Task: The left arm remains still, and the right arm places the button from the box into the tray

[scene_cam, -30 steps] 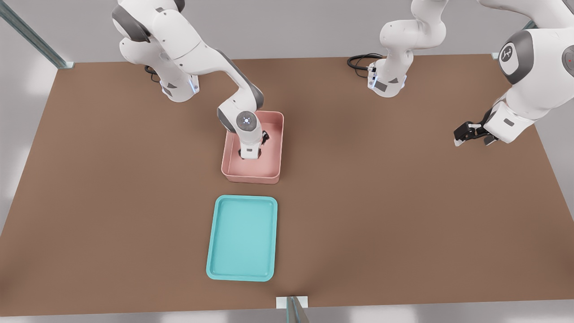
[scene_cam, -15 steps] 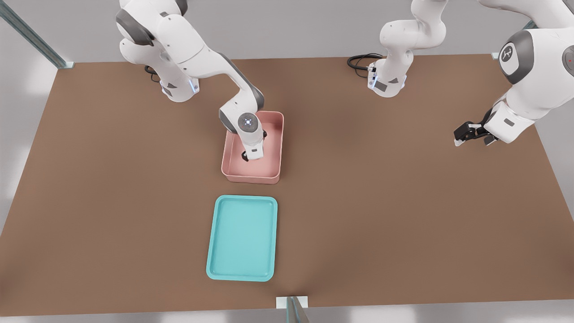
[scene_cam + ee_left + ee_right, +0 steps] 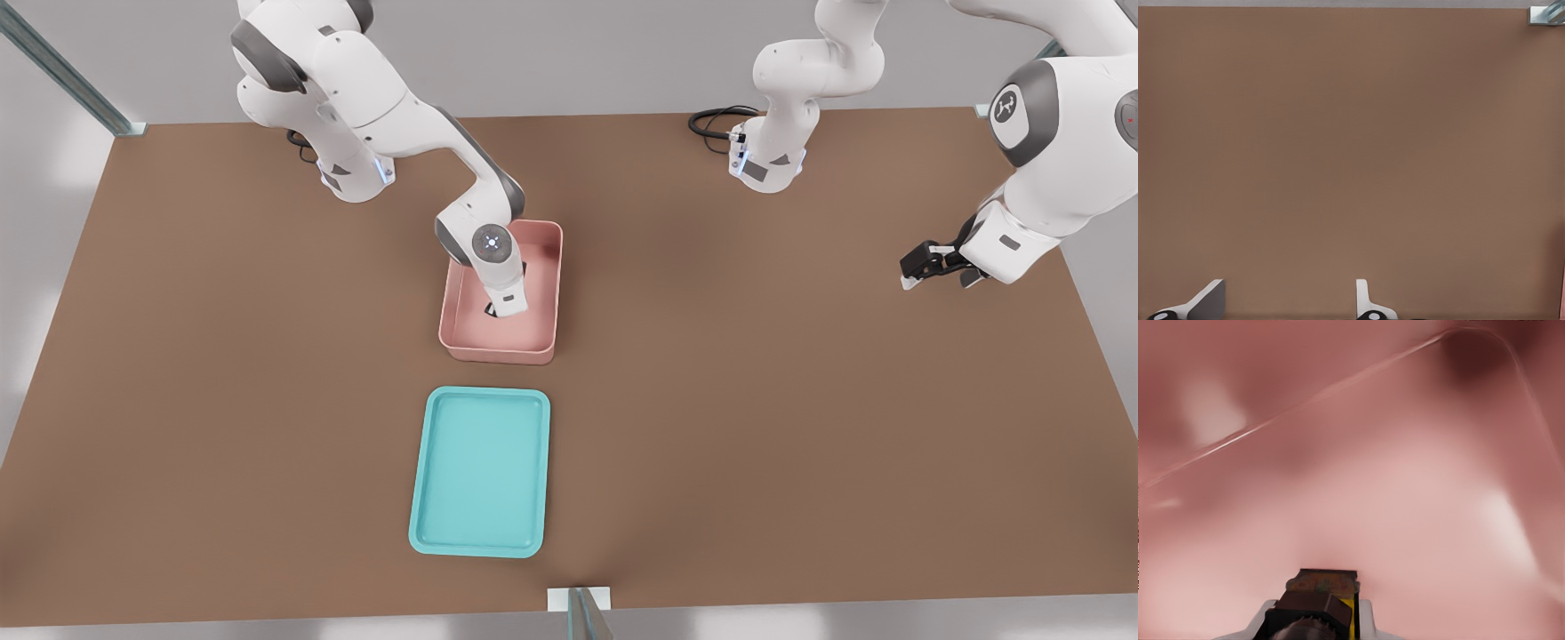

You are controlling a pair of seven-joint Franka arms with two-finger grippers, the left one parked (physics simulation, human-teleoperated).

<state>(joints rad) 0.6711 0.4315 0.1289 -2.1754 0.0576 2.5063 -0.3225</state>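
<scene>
The pink box stands mid-table, and the teal tray lies just in front of it. My gripper reaches down inside the box, mostly hidden under the wrist in the front view. In the right wrist view the button, a dark brown body with a yellow edge, fills the gap between the white fingertips of the gripper, which is shut on it. The box's pink floor spreads beyond it. I cannot tell whether the button touches the floor.
The brown table extends wide on both sides of the box and tray. A bracket sits at the table's front edge. The tray holds nothing.
Inside the box, the wrist has tilted and shifted slightly toward the front view's right. Less of the black gripper shows under it now.
</scene>
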